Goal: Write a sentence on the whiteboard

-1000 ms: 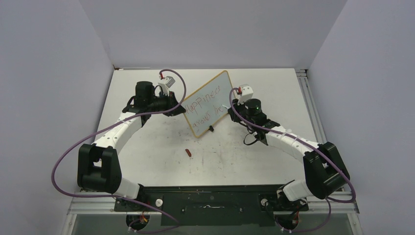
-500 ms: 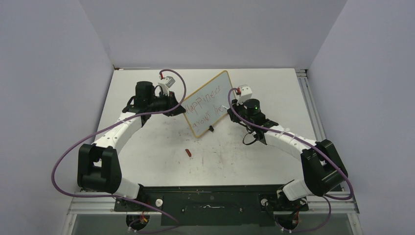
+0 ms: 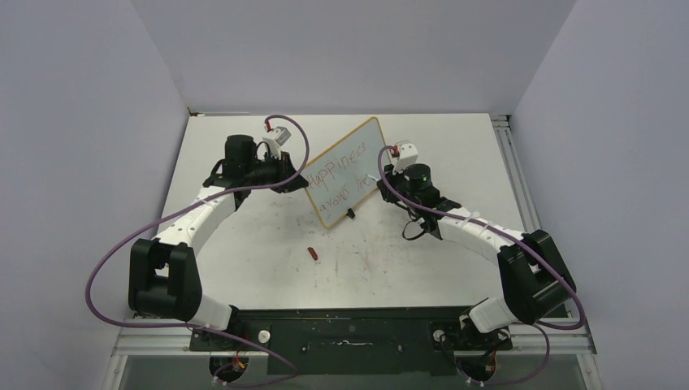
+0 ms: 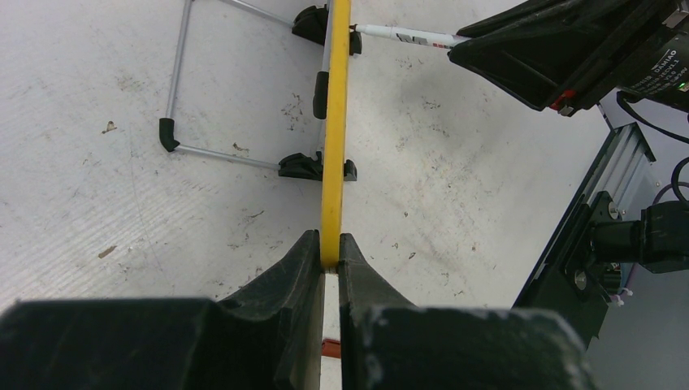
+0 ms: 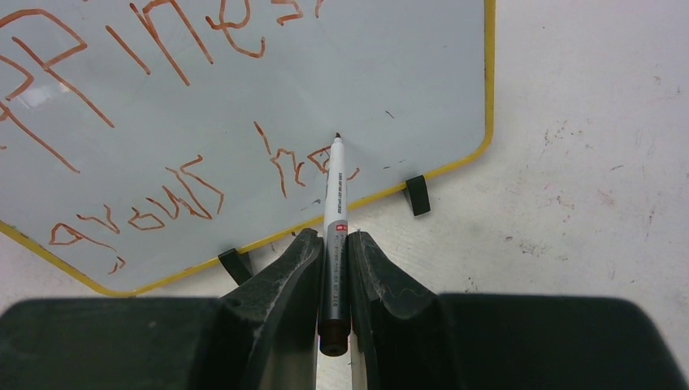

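Final-word stage. My left gripper [image 4: 328, 252] clamps the edge of the yellow-framed glossy whiteboard [image 5: 406, 81], upright at mid white tabletop [image 3: 366, 244]. My right gripper [image 5: 335, 240] pinches the white-barrelled marker [image 5: 335, 187], its tip at the red handwritten sentence [image 3: 343, 173]. Next: complete "here", pressing lightly.

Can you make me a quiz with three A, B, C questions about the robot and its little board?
1. Where is the marker tip? A) by the board's lower line B) at the board's top edge C) behind the board
2. What colour is the writing? A) blue B) red C) green
3. What is the right claw doing? A) open, empty B) shut on the board C) shut on the marker
Answers: A, tip beside the last lower letters; B, red strokes; C, it pinches the marker's barrel.
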Controlling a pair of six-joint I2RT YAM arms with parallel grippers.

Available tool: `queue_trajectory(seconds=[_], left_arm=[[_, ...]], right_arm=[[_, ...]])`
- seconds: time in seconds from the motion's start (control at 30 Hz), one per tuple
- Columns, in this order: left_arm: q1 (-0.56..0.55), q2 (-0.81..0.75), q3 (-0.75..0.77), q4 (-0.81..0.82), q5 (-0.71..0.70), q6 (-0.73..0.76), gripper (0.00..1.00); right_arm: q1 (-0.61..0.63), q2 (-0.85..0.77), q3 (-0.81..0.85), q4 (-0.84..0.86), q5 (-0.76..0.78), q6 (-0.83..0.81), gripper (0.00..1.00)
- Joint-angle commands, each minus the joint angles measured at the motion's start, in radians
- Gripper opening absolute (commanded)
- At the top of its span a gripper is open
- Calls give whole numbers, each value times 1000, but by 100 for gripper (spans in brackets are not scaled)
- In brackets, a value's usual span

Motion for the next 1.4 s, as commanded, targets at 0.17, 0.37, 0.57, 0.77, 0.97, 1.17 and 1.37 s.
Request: queue_trajectory(seconds=[0.17,0.37,0.57,0.77,0.97,1.17,1.37], left_arm=[[4,-10,45,-2,23,7,0],[4,-11,45,-2,23,7,0],[4,-9,45,-2,23,7,0],[4,-9,44,-2,23,7,0],[3,-7,44,-2,23,7,0],[3,-8,45,-2,23,7,0],[3,-5,44,-3,22,7,0]], right_arm=[[3,24,39,65,33,14,5],[0,32,32,55,45,8,5],[0,52,29,51,28,8,5],[1,67,22,52,29,10,5],[0,62,19,64,29,12,5],[0,43,35,86,31,14,5],[1,34,51,99,29,14,5]])
